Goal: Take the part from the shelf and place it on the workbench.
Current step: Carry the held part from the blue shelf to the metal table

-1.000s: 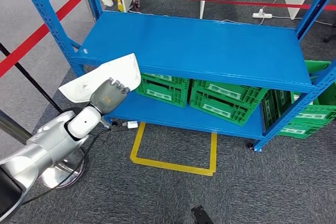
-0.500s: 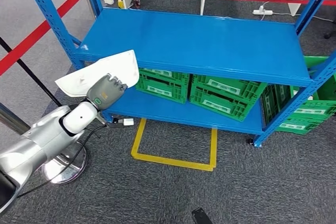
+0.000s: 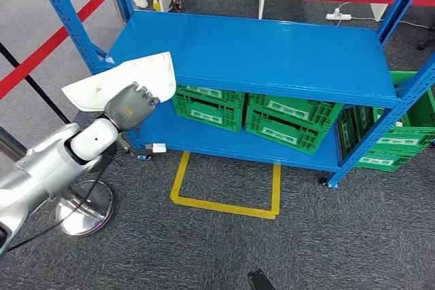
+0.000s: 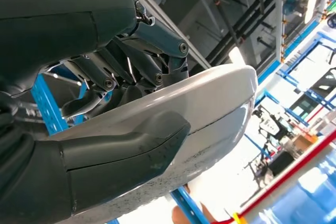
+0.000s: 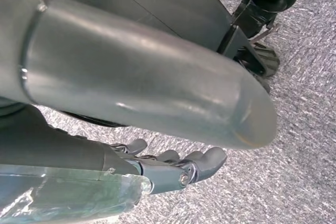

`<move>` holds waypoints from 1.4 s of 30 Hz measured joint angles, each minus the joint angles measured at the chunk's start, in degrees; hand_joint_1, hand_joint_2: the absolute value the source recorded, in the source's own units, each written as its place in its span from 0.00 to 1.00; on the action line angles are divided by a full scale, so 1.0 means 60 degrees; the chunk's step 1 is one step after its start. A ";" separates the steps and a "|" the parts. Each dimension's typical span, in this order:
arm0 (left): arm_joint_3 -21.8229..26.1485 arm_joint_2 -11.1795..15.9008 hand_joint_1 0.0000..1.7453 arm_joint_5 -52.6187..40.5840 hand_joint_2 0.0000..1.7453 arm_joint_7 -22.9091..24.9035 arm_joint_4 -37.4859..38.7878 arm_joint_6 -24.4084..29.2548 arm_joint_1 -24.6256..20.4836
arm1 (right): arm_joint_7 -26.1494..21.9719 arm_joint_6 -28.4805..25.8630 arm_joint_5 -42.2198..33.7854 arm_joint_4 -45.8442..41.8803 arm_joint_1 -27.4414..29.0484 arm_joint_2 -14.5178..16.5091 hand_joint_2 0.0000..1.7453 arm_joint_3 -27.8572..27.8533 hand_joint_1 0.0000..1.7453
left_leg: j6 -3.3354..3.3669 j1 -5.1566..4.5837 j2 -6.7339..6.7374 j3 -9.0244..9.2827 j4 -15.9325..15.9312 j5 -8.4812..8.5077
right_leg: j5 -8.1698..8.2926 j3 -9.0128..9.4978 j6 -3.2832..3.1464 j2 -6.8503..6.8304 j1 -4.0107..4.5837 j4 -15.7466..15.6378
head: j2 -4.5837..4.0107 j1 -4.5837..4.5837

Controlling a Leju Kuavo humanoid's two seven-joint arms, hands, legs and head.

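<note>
Left hand (image 3: 129,105) grips white part (image 3: 123,81) beside blue shelf (image 3: 246,52); right hand (image 5: 174,169) empty, fingers apart.

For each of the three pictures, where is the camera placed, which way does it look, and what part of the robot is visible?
Head view: high on the body, looking forward and down at the blue metal shelf; silver left arm and left hand gripping the flat white curved part.
Left wrist view: behind the left hand, facing up toward the ceiling.
Right wrist view: behind the right hand, facing the grey carpet.
The head and left wrist views share the white part.
</note>
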 joint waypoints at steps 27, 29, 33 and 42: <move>0.0650 0.1077 1.00 0.0044 1.00 -0.1156 -0.2508 -0.1486 -0.1581 | -0.0002 -0.0548 0.0789 0.0000 -0.0014 -0.0009 0.00 -0.0051 0.00 | -0.0212 0.0358 -0.0763 -0.0404 -0.0098 0.0552 | -0.0603 0.0443 0.0560 0.0429 -0.0381 0.0237 | 0.0000 0.0037; 0.0662 0.1129 1.00 0.0050 1.00 -0.1157 -0.2604 -0.1521 -0.1677 | 0.0011 -0.0560 0.0810 0.0000 -0.0009 -0.0003 0.00 -0.0049 0.00 | -0.0333 0.0353 -0.0903 -0.0537 -0.0026 0.0613 | -0.0641 0.0460 0.0351 0.0417 -0.0350 0.0234 | 0.0000 0.0028; 0.0658 0.1224 1.00 0.0078 1.00 -0.1159 -0.2720 -0.1586 -0.1730 | -0.0003 -0.0532 0.0829 -0.0005 -0.0029 -0.0007 0.00 -0.0049 0.00 | -0.0413 0.0322 -0.0475 -0.0860 0.0571 0.0234 | -0.0566 0.0382 0.0010 0.0049 -0.0315 0.0291 | 0.0000 -0.0065; 0.0662 0.1170 1.00 0.0223 1.00 -0.1011 -0.2757 -0.1404 -0.1449 | -0.0031 -0.0554 0.0831 -0.0015 -0.0022 -0.0011 0.00 -0.0049 0.00 | -0.0220 0.0134 0.0752 -0.0440 0.0667 0.0085 | -0.0549 0.0312 -0.0051 -0.1010 -0.0131 0.0299 | 0.0000 -0.0121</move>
